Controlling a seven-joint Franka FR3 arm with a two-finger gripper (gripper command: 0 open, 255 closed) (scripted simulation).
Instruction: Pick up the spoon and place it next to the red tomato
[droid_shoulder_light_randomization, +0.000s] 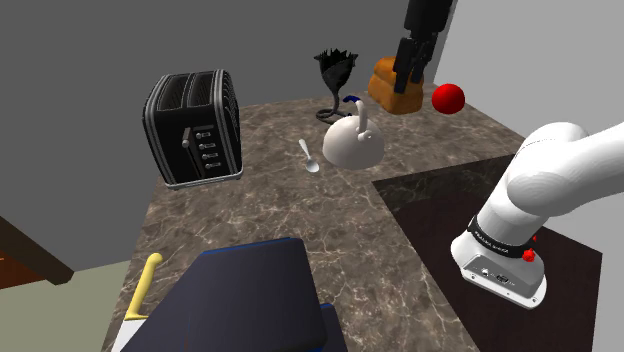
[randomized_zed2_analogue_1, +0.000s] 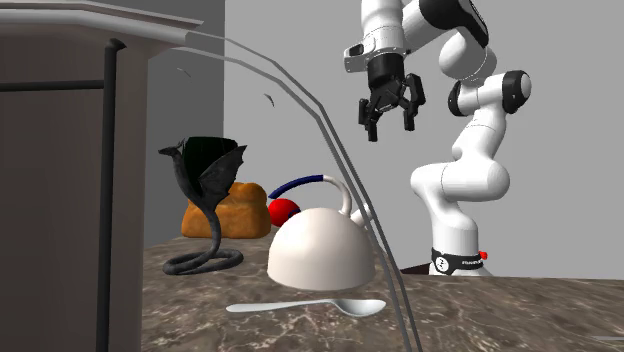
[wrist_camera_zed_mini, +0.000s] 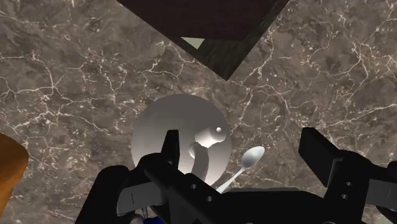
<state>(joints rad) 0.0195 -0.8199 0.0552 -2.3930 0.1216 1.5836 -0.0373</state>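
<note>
Claw (randomized_zed2_analogue_1: 388, 115): mine hangs open and empty, high above the kettle (droid_shoulder_light_randomization: 352, 146).
Spoon (droid_shoulder_light_randomization: 309, 157): flat on the counter (droid_shoulder_light_randomization: 260, 205), just beside the kettle.
Tomato (droid_shoulder_light_randomization: 447, 97): red, past the kettle, away from the spoon.

We see the arm (droid_shoulder_light_randomization: 556, 172) rise white and upright, fold back on itself and reach high. Our end effector (randomized_zed2_analogue_1: 388, 126) hangs at its tip, pointing downward, its fingers (wrist_camera_zed_mini: 170, 147) spread well apart, clasping nothing between them.
</note>
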